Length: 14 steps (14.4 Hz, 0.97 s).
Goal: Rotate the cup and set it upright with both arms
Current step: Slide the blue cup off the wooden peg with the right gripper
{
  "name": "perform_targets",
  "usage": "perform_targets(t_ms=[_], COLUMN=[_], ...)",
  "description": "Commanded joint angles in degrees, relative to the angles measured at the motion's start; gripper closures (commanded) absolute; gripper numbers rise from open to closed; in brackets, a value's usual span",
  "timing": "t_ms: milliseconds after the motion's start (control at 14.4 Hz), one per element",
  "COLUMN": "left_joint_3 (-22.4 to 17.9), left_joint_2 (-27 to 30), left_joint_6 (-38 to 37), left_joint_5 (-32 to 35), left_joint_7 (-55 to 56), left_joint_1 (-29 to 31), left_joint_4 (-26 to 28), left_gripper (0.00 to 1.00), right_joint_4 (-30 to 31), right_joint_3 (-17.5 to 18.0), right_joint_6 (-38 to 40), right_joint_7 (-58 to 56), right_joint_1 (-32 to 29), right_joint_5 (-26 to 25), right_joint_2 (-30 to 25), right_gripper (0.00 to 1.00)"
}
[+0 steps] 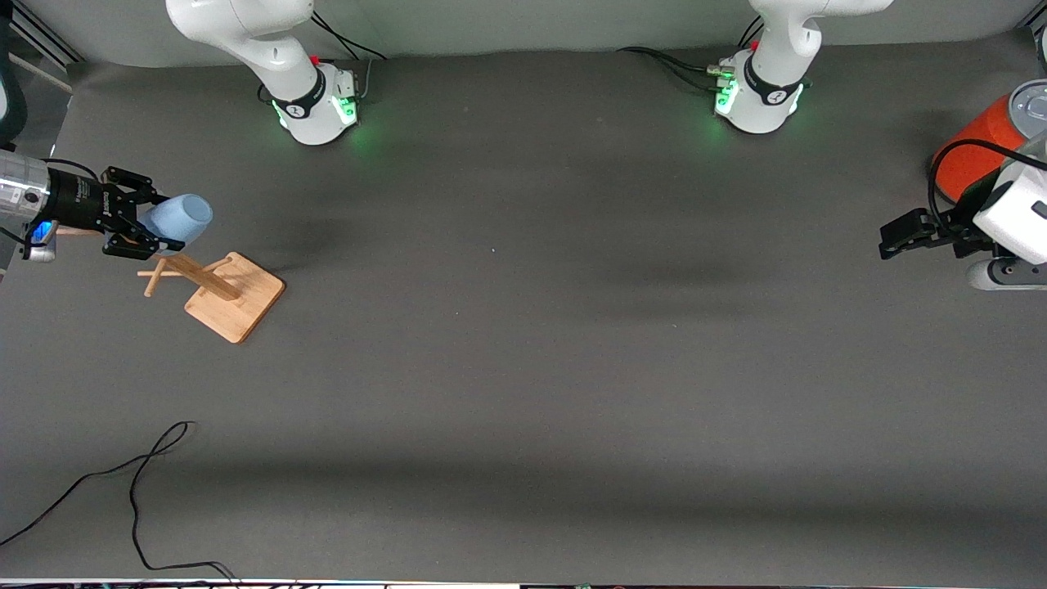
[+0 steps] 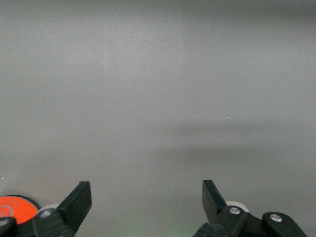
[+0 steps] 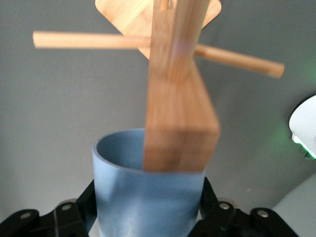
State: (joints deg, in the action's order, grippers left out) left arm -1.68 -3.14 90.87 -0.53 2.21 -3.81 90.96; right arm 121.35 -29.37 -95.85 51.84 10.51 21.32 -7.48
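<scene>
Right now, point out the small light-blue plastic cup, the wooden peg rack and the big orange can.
light-blue cup (image 1: 181, 219), front view, its side wall.
wooden peg rack (image 1: 245, 298), front view, its flat base.
orange can (image 1: 977, 147), front view, its orange side.

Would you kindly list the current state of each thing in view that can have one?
cup: on its side, held above the rack's top, mouth away from the gripper.
right gripper: jaws shut on the cup, over the rack.
left gripper: jaws open, empty, waiting beside the can.
peg rack: upright on its base, pegs bare.
orange can: standing, grey lid on.
</scene>
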Motion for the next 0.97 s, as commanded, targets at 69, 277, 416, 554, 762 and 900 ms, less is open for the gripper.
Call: perform_targets(t_ms=[69, 277, 416, 554, 762, 900], left_joint_3=[0.09, 0.09, 0.09, 0.09, 0.09, 0.09], left_joint_2=[-0.55, -0.55, -0.55, -0.55, -0.55, -0.64], left_joint_6=[-0.35, -0.35, -0.35, -0.35, -0.35, -0.35], left_joint_5=[-0.08, -0.08, -0.08, -0.08, -0.08, -0.08], left_joint_7=[-0.54, -0.54, -0.54, -0.54, -0.54, -0.54], left_joint_1=[0.20, 0.20, 0.20, 0.20, 0.20, 0.20], left_joint_4=[-1.14, -1.14, -1.14, -1.14, -1.14, -1.14], left_gripper=[0.00, 0.00, 0.00, 0.00, 0.00, 0.00], right_joint_4=[-3.04, -5.76, -9.70, -10.69, -13.31, -16.74], right_joint_3=[3.61, 11.41, 17.30, 22.93, 32.24, 38.30], right_joint_6=[2.24, 1.81, 0.67, -3.01, -8.46, -11.72], right_joint_7=[7.65, 14.23, 21.51, 26.97, 33.21, 40.32], right_joint_1=[0.48, 0.39, 0.39, 0.39, 0.31, 0.39], right_joint_5=[2.31, 4.16, 4.16, 4.17, 3.73, 3.11], right_joint_2=[-1.40, -1.66, -0.53, 0.18, 2.98, 6.93], right_gripper=[0.39, 0.39, 0.39, 0.39, 0.39, 0.39])
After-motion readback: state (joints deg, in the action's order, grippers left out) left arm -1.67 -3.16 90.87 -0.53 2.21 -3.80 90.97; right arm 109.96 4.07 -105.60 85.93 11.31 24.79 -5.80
